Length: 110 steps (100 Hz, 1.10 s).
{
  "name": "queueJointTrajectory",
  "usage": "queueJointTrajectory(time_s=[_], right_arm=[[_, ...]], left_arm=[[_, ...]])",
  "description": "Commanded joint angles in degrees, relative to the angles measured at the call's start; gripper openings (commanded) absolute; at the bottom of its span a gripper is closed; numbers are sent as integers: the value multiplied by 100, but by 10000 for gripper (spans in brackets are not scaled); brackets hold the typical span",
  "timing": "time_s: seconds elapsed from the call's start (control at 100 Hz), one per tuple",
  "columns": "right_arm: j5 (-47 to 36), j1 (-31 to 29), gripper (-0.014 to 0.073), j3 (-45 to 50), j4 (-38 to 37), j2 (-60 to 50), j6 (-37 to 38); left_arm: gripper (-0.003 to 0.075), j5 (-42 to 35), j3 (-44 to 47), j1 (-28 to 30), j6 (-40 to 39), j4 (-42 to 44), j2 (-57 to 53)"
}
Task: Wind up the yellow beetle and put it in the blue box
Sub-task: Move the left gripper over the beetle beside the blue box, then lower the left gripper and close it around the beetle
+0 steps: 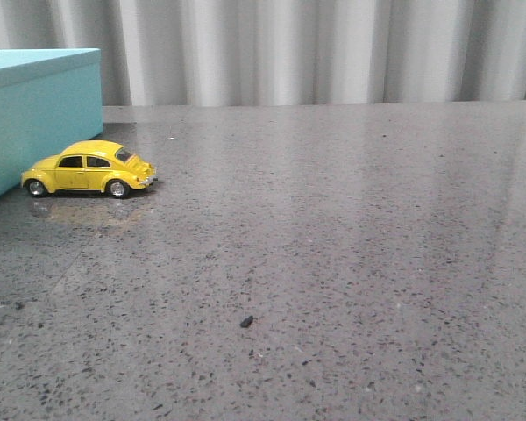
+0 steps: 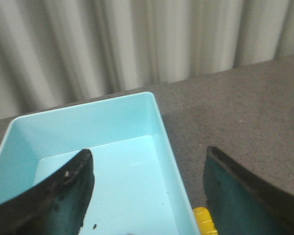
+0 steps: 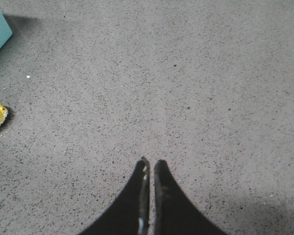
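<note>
Resting on speckled grey table (image 1: 351, 263) — yellow beetle (image 1: 89, 168) beside blue box (image 1: 35, 114).

Blue box (image 1: 35, 114) cut off left

Left pincer (image 2: 149, 196): two broad, curved black fingers (image 2: 59, 198) with scuffed, dusty, teal-tinged inner faces.
Right pincer (image 3: 150, 164): two slim matte black fingers (image 3: 164, 196) tapering to narrow tips.
</note>
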Motion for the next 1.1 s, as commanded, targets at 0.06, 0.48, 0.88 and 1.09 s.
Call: queueJointTrajectory(time_s=[0.06,0.48,0.88,1.09], right_arm=[[-257,-9,-61,-140,73,-84,-50],[-190,-9,-61,-140,73,-84,-50],[-233,-9,-61,-140,73,-84,-50],[-281,-9,-61,-140,73,-84,-50]], left_arm=[[440,-137,-445,-580,686,-26,472],[440,1814,-1437,-1679,2495,70,2057],[440,1869,-1992,-1744,2678,910,3108],[440,1752,-2001,-1744,3023,673,3251]])
